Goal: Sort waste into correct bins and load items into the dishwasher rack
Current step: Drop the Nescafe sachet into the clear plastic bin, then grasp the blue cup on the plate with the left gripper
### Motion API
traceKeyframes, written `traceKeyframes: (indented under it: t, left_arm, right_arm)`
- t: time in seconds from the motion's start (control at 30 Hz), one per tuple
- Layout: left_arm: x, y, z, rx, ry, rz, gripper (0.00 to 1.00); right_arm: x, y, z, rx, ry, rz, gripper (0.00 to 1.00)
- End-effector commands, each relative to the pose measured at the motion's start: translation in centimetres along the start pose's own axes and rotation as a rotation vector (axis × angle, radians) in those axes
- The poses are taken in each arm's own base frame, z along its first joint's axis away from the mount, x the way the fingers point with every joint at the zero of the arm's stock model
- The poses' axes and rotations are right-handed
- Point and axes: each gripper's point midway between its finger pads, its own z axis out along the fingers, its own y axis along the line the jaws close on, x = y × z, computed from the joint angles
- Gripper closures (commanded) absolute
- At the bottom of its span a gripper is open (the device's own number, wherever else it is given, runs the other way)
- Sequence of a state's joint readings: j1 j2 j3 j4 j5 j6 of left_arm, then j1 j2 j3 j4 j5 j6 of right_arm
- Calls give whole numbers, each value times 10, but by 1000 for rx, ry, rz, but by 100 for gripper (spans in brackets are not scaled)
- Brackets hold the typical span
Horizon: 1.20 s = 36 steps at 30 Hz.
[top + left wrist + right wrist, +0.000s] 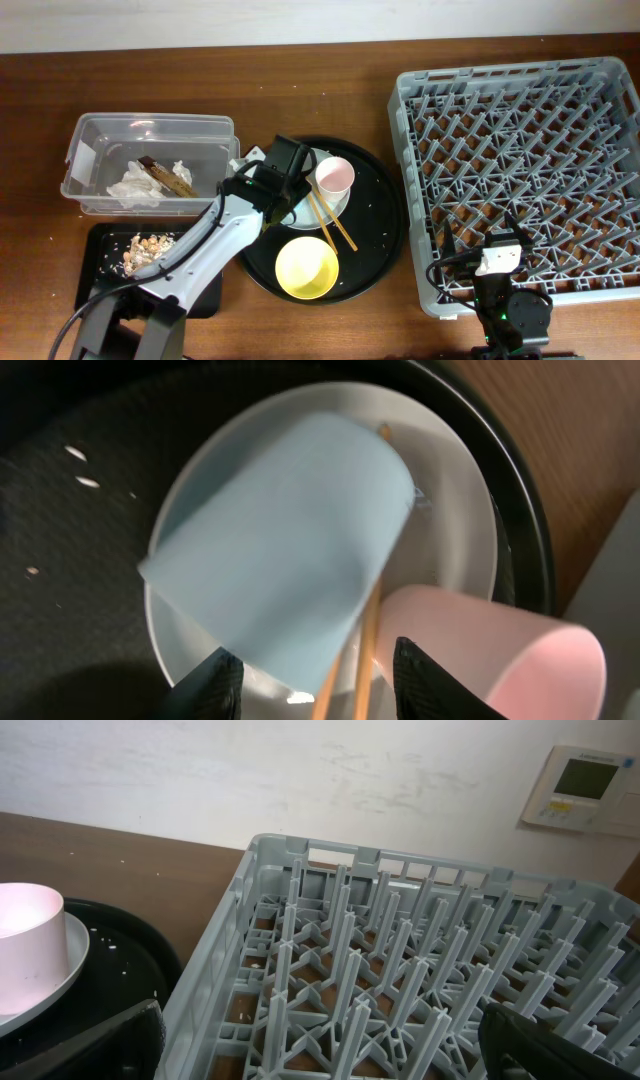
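Left gripper (322,680), spread, sits at the bottom edge beneath a smooth tapered blue cup (280,550) on the round glossy plate (455,530). Right gripper (320,1020), spread, faces the grey pegged lattice rack (400,960).

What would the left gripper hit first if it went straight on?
Most likely the blue cup, lying tipped on the plate just ahead of the open jaws, though depth is unclear.
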<state>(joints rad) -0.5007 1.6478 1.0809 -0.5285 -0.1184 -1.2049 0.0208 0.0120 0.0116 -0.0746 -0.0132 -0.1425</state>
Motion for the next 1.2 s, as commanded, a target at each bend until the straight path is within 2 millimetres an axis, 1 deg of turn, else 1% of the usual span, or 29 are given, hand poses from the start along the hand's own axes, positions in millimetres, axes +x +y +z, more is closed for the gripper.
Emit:
traceKeyframes:
  t: [0.0, 0.03, 0.07, 0.1, 0.13, 0.17, 0.2, 0.23, 0.27, 0.3, 0.33, 0.43, 0.47, 0.53, 0.57, 0.67, 0.77, 0.83, 0.87, 0.93, 1.03, 1.1, 1.17]
  left_arm:
    - [-19, 6, 3, -14, -47, -4, 56]
    - [-22, -1, 3, 17, -47, 16, 57]
    - [-23, -9, 3, 55, -46, 30, 61]
    - [-23, -14, 3, 75, -44, 29, 63]
    - [-24, -17, 2, 86, -48, 47, 59]
    - [-24, -18, 2, 90, -48, 88, 52]
    - [-24, -18, 2, 87, -53, 187, 38]
    - [-23, -17, 2, 82, -52, 236, 35]
    - [-23, -17, 3, 84, -49, 236, 36]
    - [-23, -17, 3, 85, -50, 235, 39]
    - [-23, -19, 3, 91, -54, 235, 44]
    - [-18, -16, 16, 76, -26, 228, 48]
    - [-18, -20, 16, 95, -28, 227, 48]
    - [-25, -39, 13, 173, -59, 220, 49]
    - [-22, -47, 11, 211, -47, 221, 53]
    - [-29, -59, 8, 256, -81, 217, 53]
    - [-30, -58, 8, 250, -88, 215, 54]
    - [-29, -57, 10, 245, -84, 215, 64]
    - [-29, -58, 18, 246, -85, 215, 71]
    - [-30, -60, 21, 252, -89, 214, 79]
    - [-32, -63, 20, 264, -97, 212, 82]
    - [-32, -63, 20, 265, -97, 212, 96]
    - [-32, -64, 17, 269, -98, 213, 99]
  right_arm:
    - [3, 0, 0, 1, 4, -3, 2]
    - [3, 0, 0, 1, 4, -3, 2]
    - [3, 0, 0, 1, 4, -3, 2]
    - [3, 0, 0, 1, 4, -3, 2]
    - [3, 0, 0, 1, 4, -3, 1]
    - [3, 0, 0, 1, 4, -3, 2]
    - [3, 0, 0, 1, 4, -3, 2]
    - [3, 0, 0, 1, 4, -3, 2]
    - [3, 0, 0, 1, 4, -3, 2]
    - [3, 0, 0, 1, 4, -3, 2]
    - [3, 0, 0, 1, 4, -3, 2]
    - [3, 0, 0, 1, 4, -3, 2]
    - [3, 0, 0, 1, 4, -3, 2]
    - [3, 0, 0, 1, 4, -3, 2]
    - [3, 0, 0, 1, 4, -3, 2]
    - [3, 0, 0, 1, 4, -3, 2]
    - [3, 0, 0, 1, 4, -3, 2]
    - [3, 0, 0, 1, 4, -3, 2]
    - [3, 0, 0, 1, 4, -3, 2]
    - [3, 0, 0, 1, 4, -3, 2]
    - [3, 0, 0, 1, 4, -3, 2]
    - [3, 0, 0, 1, 4, -3, 2]
    - [3, 0, 0, 1, 4, -3, 2]
